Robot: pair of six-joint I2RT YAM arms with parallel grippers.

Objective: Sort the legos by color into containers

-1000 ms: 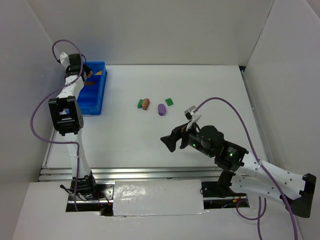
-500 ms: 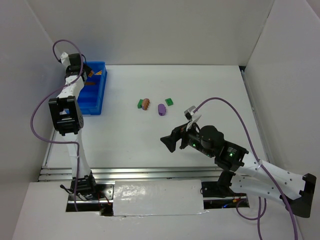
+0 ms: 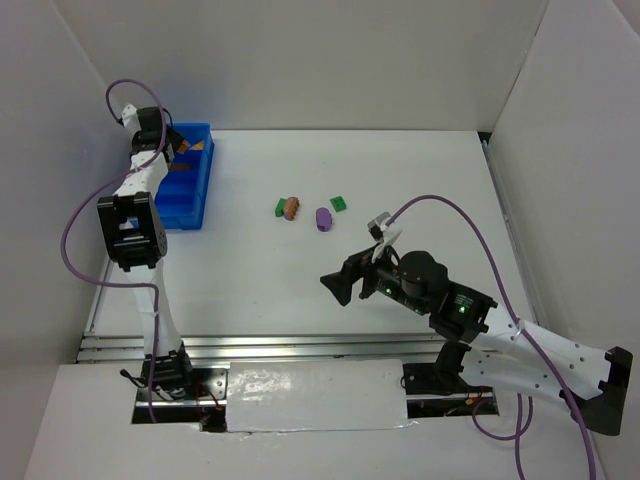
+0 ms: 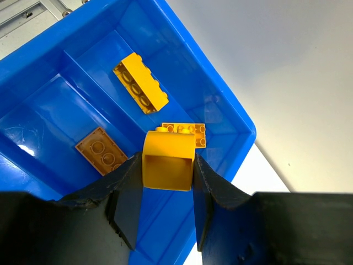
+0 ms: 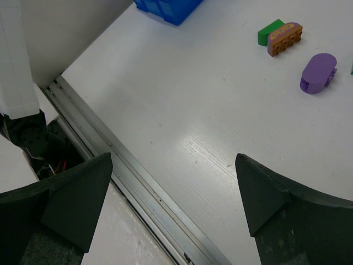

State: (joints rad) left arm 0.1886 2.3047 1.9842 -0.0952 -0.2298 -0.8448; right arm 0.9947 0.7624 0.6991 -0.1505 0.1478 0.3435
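My left gripper is shut on an orange-yellow lego block and holds it over the blue bin, seen at the far left in the top view. In the bin lie a yellow brick, a small yellow plate and a brown-orange plate. On the table lie a green block, a pinkish-brown lump, a purple oval and a second green block. My right gripper is open and empty, high over the table nearer the front.
White walls stand on the left, back and right. A metal rail runs along the table's near edge. The left arm's base shows in the right wrist view.
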